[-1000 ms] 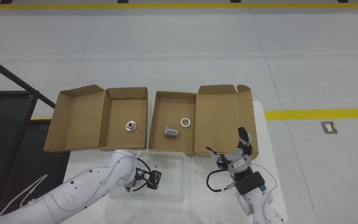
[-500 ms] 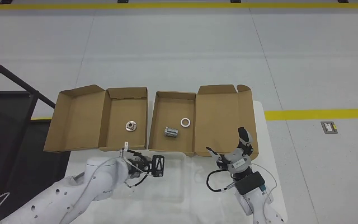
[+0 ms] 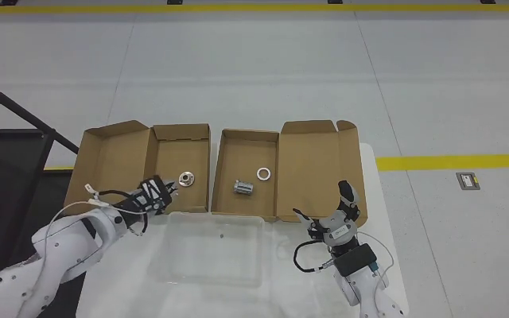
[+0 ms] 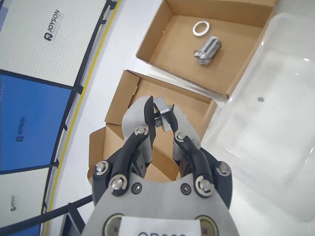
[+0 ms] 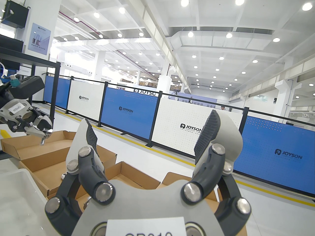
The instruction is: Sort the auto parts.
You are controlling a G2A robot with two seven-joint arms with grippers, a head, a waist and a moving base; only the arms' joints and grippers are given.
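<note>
Left gripper [image 3: 153, 194] clamped on small metal part [image 4: 161, 110], left-centre of top view, over near edge of left box [image 3: 171, 155]. Hold looked shallow, fingertip only; part could twist loose and drop outside, into clear tray [image 3: 211, 258], if jolted.

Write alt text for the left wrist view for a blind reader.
The left end effector grips a shiny metal part above an open cardboard box. A second box beyond holds a metal ring and a ribbed cylinder, beside a clear tray.
</note>
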